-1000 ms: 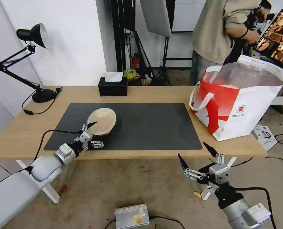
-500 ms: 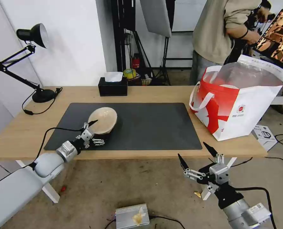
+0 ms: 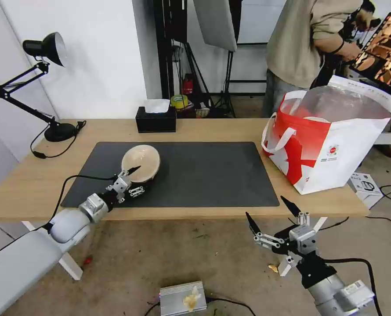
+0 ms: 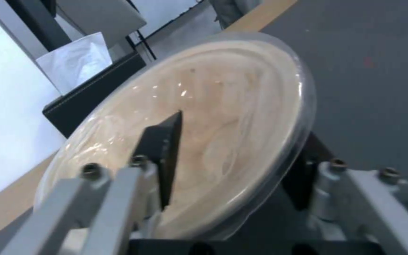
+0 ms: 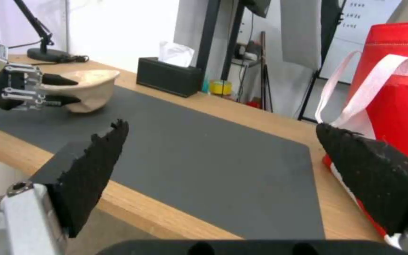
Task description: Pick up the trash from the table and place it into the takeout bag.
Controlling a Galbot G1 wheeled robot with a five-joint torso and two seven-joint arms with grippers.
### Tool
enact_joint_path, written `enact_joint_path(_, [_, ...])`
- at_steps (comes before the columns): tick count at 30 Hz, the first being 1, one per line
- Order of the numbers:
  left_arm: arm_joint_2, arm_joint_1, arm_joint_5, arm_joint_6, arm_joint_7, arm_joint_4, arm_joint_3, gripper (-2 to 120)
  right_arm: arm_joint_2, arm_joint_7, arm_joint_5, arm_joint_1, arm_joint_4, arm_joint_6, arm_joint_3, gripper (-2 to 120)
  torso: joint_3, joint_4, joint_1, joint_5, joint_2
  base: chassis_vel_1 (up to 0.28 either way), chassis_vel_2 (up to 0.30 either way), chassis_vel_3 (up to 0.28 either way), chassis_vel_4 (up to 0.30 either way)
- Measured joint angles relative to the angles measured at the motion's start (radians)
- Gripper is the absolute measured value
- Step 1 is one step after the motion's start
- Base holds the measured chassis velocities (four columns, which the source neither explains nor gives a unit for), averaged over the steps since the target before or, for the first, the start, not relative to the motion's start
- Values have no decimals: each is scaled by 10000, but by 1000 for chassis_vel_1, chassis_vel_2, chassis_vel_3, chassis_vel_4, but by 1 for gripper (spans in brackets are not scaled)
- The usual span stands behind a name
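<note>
Worktop carries a grey mat; takeout bag stands open at its right end. Beige bowl on the mat's left, tilted, rim between left pincer's closing fingers. Right pincer idles agape below the edge. Step: grasping 1 item. Next: lift clear, carry right, over the bag mouth.

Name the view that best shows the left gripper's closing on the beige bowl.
Left wrist view: the beige bowl fills it, one finger inside, one beneath. Head view shows the left gripper at its near rim; right wrist view shows it side-on, far off.
</note>
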Motion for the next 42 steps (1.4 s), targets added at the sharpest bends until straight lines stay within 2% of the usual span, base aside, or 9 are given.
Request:
enact_joint_path(3, [-9,63,-19,-43,-13,-10,-45,27,0,0,0,0,0,0,-1,100,0,0,0,0,0,0,0,0,0])
enact_joint_path(7, [-18,127,-20,-56,-15,-6,-105,18,0,0,0,0,0,0,0,100,0,0,0,0,0,0,0,0,0])
enact_joint_path(9, [-36,277,-20,-112,-28,17,-234,7,0,0,0,0,0,0,0,100,0,0,0,0,0,0,0,0,0])
enact_joint_path(11, [-51,362,-20,-199,-56,45,-308,1,0,0,0,0,0,0,0,100,-1,0,0,1,0,0,0,0,0])
enact_joint_path(25, [-376,837,60,-543,-19,-28,-854,0,0,0,0,1,0,0,0,100,-1,0,-2,0,0,0,0,0,0])
enact_joint_path(30, [-463,1251,61,-602,-15,-415,-1427,0,0,0,0,0,0,0,0,100,0,0,-1,-1,0,0,0,0,0])
enact_joint_path(33, [-415,1515,59,-619,-222,-923,-1895,0,0,0,0,0,0,0,0,100,0,0,-1,1,0,0,0,0,0])
enact_joint_path(42, [-487,1538,37,-617,-662,-1886,-2303,0,0,0,0,0,0,0,0,100,0,0,-1,1,0,0,0,0,0])
